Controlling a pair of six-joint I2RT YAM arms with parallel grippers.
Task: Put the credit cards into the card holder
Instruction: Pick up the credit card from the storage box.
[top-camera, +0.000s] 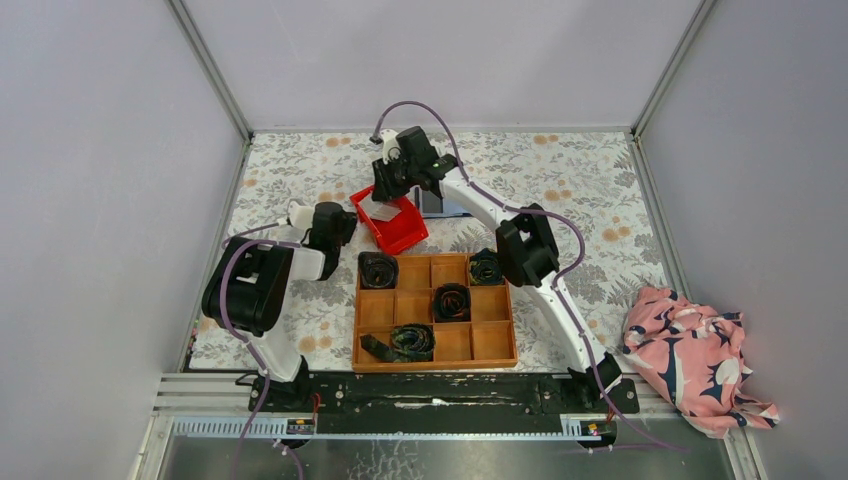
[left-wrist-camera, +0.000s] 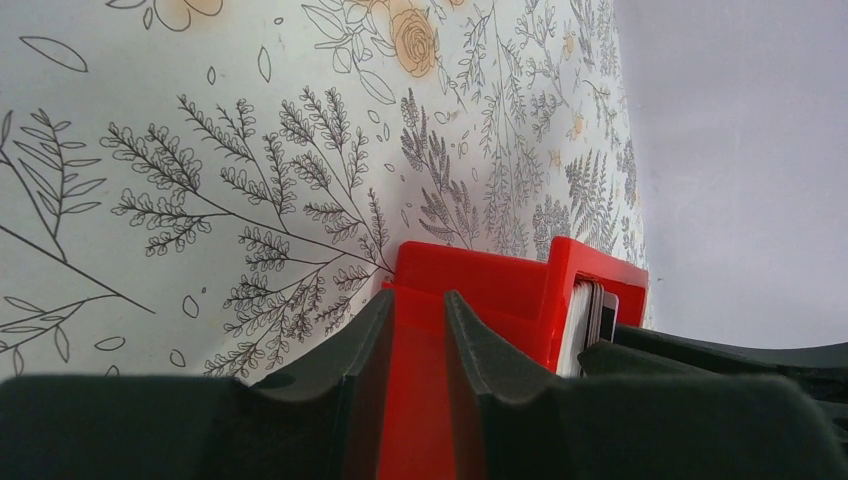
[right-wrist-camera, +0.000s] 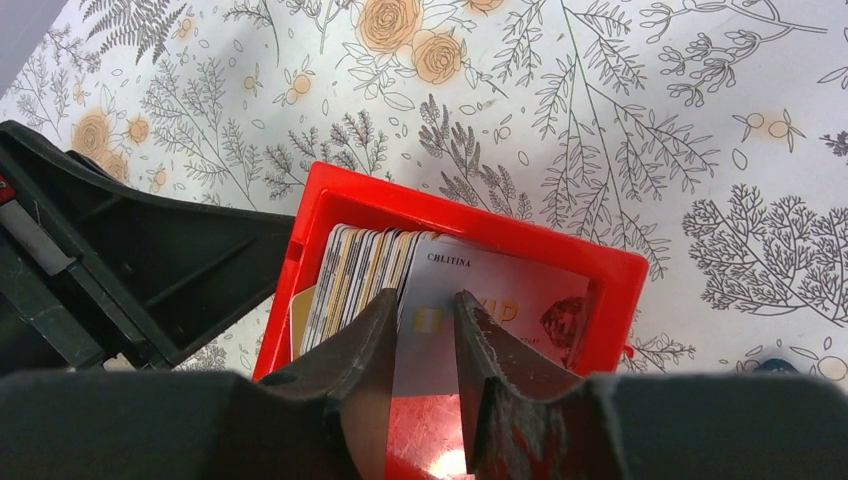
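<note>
Pincer states: left pincer (left-wrist-camera: 415, 320) part open against red bin (left-wrist-camera: 480, 275) wall, likely steadying it for extraction; right pincer (right-wrist-camera: 425, 310) straddles front white card (right-wrist-camera: 500, 280), narrowly apart; grip: cannot tell.

right tool (top-camera: 384, 198) at bin (top-camera: 400, 236), wooden tray (top-camera: 436, 363) (fabric rolls (top-camera: 452, 301))

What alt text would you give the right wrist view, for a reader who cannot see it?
The right claw hangs over an open red bin, a white card printed CHLITINA showing between its two dark fingers. More cards stand on edge in a row at the bin's left side, and a floral tablecloth lies underneath.
</note>
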